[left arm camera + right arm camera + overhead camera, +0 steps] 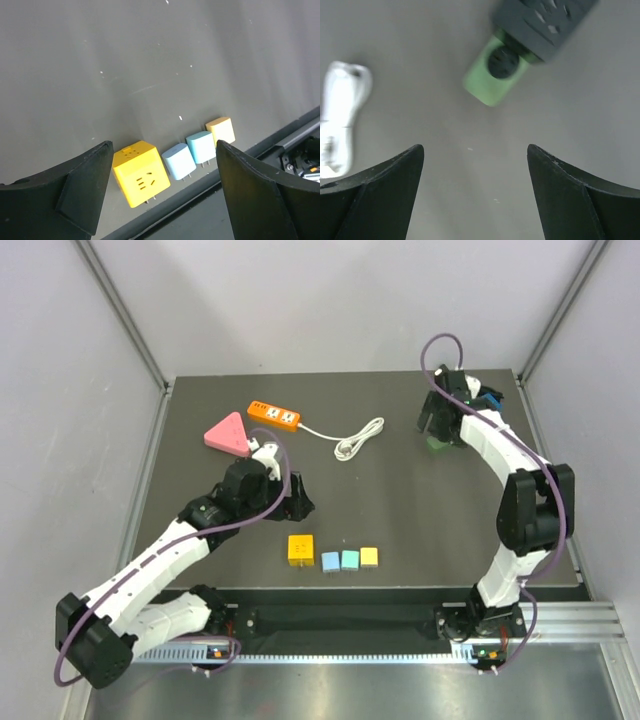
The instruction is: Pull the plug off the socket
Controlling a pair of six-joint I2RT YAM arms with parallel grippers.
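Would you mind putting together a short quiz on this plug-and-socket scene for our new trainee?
1. True or false: the green plug is seated in the dark socket.
2. How many pieces make up the row of adapters near the table's front edge? A two, B three, C four.
3. Fill in the blank: the left gripper and the right gripper are both ____ and hold nothing.

Key: 1 true; 2 C; 3 open.
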